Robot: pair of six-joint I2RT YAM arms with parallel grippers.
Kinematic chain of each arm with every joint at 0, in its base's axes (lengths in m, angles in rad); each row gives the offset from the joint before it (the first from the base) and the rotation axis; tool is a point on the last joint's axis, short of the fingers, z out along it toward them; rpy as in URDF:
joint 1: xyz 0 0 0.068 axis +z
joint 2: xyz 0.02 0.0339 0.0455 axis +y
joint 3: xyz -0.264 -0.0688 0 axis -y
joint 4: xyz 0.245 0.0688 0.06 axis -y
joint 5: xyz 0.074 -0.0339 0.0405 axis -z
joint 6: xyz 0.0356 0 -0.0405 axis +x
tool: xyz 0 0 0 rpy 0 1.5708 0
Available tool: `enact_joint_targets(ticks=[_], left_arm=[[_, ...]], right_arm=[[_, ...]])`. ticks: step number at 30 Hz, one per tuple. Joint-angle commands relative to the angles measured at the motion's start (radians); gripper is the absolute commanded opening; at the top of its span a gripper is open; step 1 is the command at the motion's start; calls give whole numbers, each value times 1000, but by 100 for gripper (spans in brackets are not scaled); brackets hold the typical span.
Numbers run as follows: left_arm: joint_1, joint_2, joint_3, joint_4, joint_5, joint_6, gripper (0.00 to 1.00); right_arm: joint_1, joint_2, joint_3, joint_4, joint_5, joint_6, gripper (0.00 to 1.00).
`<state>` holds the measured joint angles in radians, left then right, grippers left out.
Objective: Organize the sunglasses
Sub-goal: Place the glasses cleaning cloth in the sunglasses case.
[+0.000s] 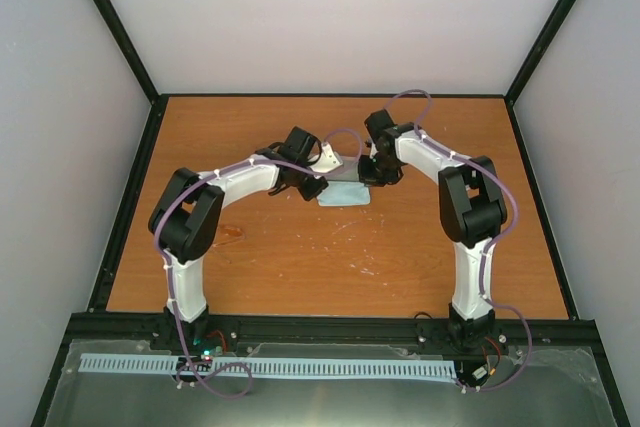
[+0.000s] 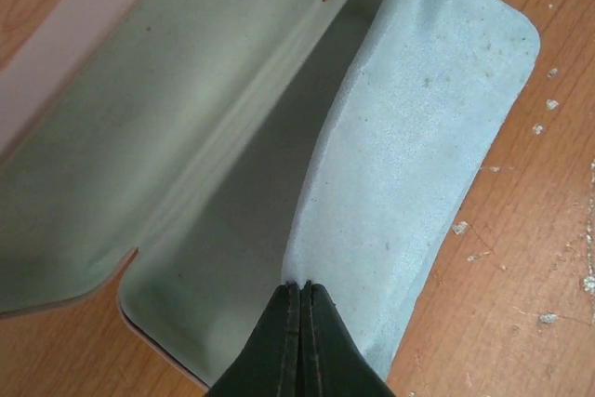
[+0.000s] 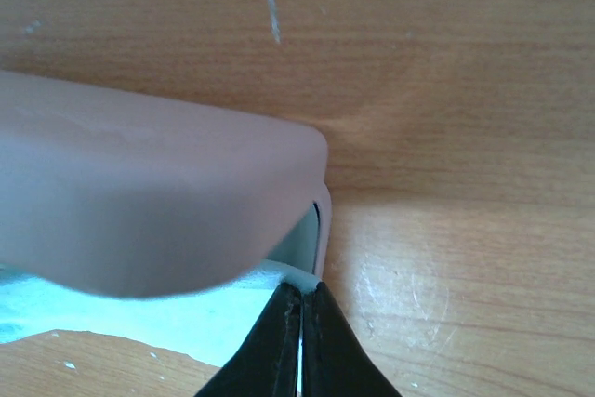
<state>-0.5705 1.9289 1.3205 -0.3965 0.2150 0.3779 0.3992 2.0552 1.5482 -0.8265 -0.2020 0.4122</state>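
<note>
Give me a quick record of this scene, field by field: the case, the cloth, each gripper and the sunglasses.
case: pink, lid open, on the table
cloth: light blue, laid over the case's long edge
left gripper: shut on one end of the cloth
right gripper: shut on the other end
sunglasses: not visible in any view

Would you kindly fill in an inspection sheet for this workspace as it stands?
Surface: wooden table, scuffed.
Job's things: sunglasses not seen in any view; pink case open, nothing seen in the part of its lining that shows; blue cloth draped over its rim.
Clutter: white crumbs beside the cloth.
Grippers: left gripper and right gripper each shut on the cloth's edge, at opposite ends.
Cables: purple cables along both arms.
Surroundings: pale walls, black frame.
</note>
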Motion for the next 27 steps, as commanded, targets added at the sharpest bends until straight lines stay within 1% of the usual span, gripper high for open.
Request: enact_joint_targets(ticks=[1,9,17,27], left_arm=[[22,22,64,5,19,32,1],[45,54,94,1,23,45,1],[73,64,85,13,26,59,1],[81,77,91,38,33,70,1]], right_arm=[[7,36,61,-24,7,0,3],[8,85,130,-50,-3,-16,3],[7,128,184,-74,-10,-21,3],[8,141,196,-79,-15,-19,3]])
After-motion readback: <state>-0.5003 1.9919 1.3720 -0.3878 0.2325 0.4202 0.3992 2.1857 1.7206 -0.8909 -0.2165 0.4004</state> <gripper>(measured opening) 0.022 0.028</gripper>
